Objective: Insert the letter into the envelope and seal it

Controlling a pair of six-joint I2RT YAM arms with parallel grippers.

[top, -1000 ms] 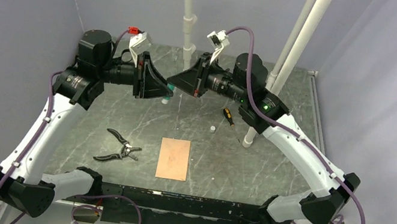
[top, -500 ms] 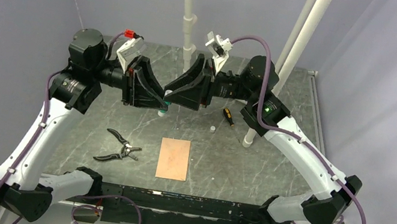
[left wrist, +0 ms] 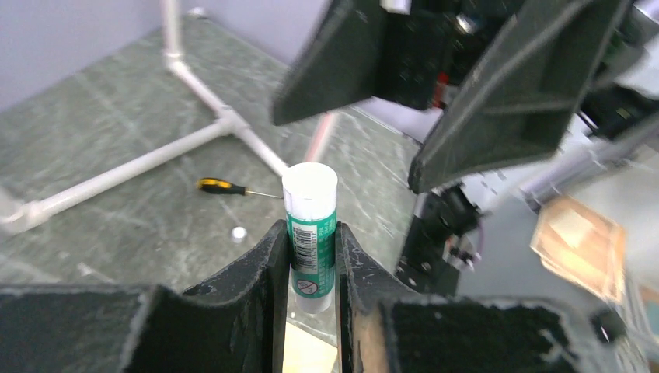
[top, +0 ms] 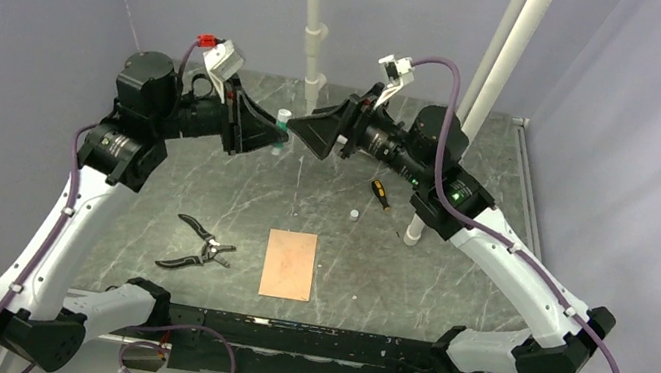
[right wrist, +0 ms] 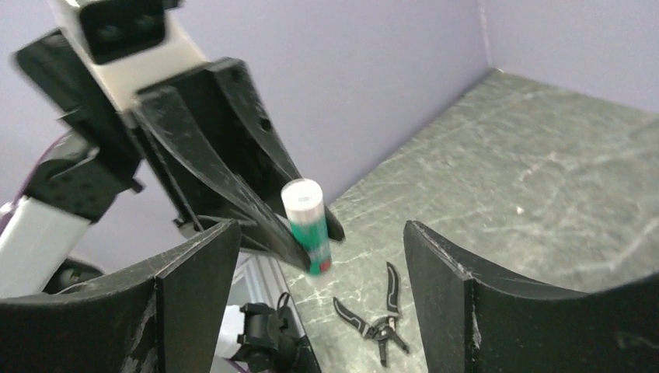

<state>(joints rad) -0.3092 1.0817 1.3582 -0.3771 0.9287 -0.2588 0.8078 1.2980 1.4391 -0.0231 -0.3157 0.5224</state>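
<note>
High over the back of the table, my left gripper (top: 282, 136) is shut on a green-and-white glue stick (top: 284, 119). In the left wrist view the glue stick (left wrist: 311, 225) stands upright, pinched between the two black fingers (left wrist: 264, 272). My right gripper (top: 305, 130) faces it from the right, open and just apart from it. The right wrist view shows its jaws spread wide, with the glue stick (right wrist: 306, 221) beyond them. The envelope (top: 289, 264) lies flat near the front edge as a pinkish-tan rectangle with no raised flap showing. The letter is not visible on its own.
Black pliers (top: 198, 247) lie left of the envelope. A yellow-handled screwdriver (top: 379, 195) and a small white cap (top: 354, 214) lie further back. White pipes (top: 315, 32) (top: 486, 81) rise from the rear of the table. Purple walls enclose it.
My right gripper has opened wide and drawn back a little to the right of the glue stick. Both wrists have rotated and lifted. The left gripper keeps its hold.
</note>
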